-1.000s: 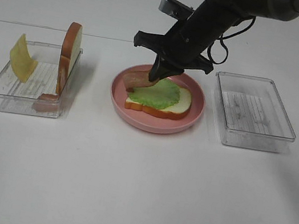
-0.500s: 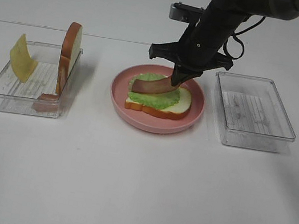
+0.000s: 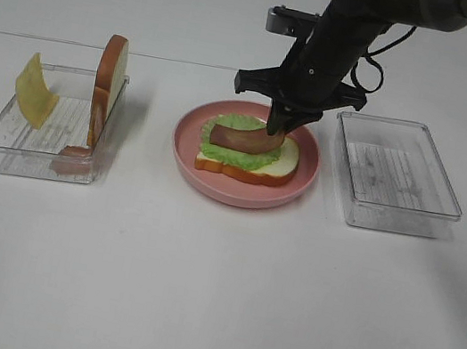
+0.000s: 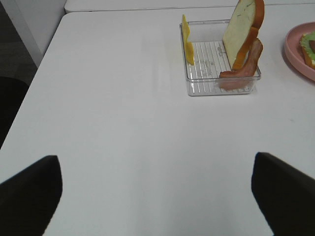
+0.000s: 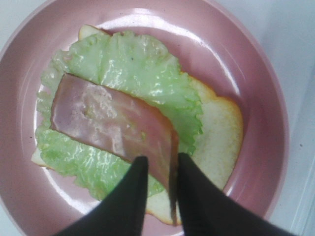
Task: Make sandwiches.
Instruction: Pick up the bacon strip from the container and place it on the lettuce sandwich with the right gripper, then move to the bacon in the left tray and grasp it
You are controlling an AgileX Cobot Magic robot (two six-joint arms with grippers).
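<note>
A bread slice (image 3: 283, 162) with a green lettuce leaf (image 3: 224, 149) lies on the pink plate (image 3: 311, 143). My right gripper (image 3: 276, 128) is shut on one end of a brown meat strip (image 3: 238, 137), which lies across the lettuce. The right wrist view shows the strip (image 5: 110, 123) pinched between the fingers (image 5: 132, 194) over the lettuce (image 5: 123, 64) and bread (image 5: 219, 132). In the left clear tray (image 3: 43, 127) stand a second bread slice (image 3: 112, 67), a cheese slice (image 3: 35, 91) and another meat strip (image 3: 96, 119). My left gripper (image 4: 157, 191) is open, far from the tray (image 4: 216, 73).
An empty clear tray (image 3: 396, 174) stands right of the plate. A table seam runs behind the trays. The plate's edge (image 4: 300, 54) shows in the left wrist view.
My right gripper has carried the meat strip from the plate's left edge over the sandwich and lowered it until it lies on the lettuce. The left arm has not moved.
</note>
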